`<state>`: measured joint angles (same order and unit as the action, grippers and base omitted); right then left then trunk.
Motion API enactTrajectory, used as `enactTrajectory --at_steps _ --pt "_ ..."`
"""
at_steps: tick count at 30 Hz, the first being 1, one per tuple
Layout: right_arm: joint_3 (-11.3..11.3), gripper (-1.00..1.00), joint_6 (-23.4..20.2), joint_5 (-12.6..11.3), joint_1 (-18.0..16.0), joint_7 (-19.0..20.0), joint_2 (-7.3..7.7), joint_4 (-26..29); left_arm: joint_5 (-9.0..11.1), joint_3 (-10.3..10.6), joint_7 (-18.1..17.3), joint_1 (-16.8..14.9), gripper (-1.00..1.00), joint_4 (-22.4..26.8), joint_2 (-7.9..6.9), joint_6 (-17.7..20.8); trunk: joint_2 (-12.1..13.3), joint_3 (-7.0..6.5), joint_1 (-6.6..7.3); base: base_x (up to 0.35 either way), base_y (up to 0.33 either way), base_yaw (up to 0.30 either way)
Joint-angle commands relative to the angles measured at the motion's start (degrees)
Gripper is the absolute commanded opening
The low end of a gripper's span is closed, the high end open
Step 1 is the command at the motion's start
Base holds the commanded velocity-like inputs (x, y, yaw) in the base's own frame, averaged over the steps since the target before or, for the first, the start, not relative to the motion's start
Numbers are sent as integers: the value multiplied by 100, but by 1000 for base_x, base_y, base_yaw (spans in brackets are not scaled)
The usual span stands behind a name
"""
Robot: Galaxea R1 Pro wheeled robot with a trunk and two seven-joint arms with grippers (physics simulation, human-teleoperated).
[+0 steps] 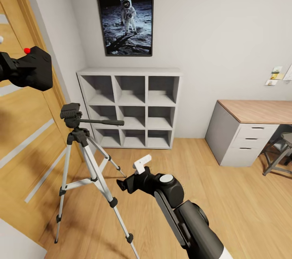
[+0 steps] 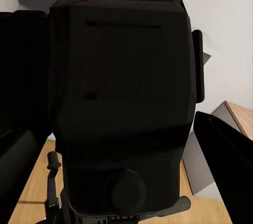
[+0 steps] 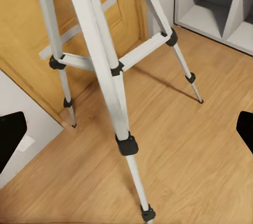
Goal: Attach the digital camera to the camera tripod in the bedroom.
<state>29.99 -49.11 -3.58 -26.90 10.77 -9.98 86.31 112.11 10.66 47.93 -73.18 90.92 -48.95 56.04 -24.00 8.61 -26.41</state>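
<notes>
Digital camera (image 1: 34,68) held aloft at far left, red button on top, clamped in the left gripper (image 1: 16,71); in the left wrist view its black body (image 2: 124,87) sits between the jaws. It hangs above and left of the camera tripod (image 1: 83,157), apart from its black head. Tripod stands on the wood floor (image 1: 227,206) before the wooden door (image 1: 24,137), pan handle pointing toward the white cube shelves (image 1: 129,106). Right gripper (image 1: 123,184) hovers low beside the tripod legs (image 3: 113,71), jaws spread, holding nothing. Grey-drawered worktop (image 1: 255,111) at right.
</notes>
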Motion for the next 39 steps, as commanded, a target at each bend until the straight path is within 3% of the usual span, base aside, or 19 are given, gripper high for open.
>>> enactTrajectory --at_steps 1,6,11,21,39 --pt "70 100 -28 -34 -3 -14 -1 2 56 11 59 -12 -100 3 -4 -6 -13 13 -4 0 0 0" --pt "402 100 -22 -42 31 -35 -1 -6 57 11 59 -12 -100 4 -2 -6 -13 13 -4 0 0 0" --pt "590 100 -20 -46 50 -45 -1 -8 58 10 59 -12 -100 5 -2 -6 -13 13 -4 0 0 0" --pt "647 100 -18 -55 53 -43 -1 -2 57 14 59 -12 -100 5 16 -6 -13 13 -4 28 21 0" --pt "649 100 -12 -55 53 -49 -1 -1 50 12 59 -12 -100 7 77 -1 -13 13 -4 151 167 0"
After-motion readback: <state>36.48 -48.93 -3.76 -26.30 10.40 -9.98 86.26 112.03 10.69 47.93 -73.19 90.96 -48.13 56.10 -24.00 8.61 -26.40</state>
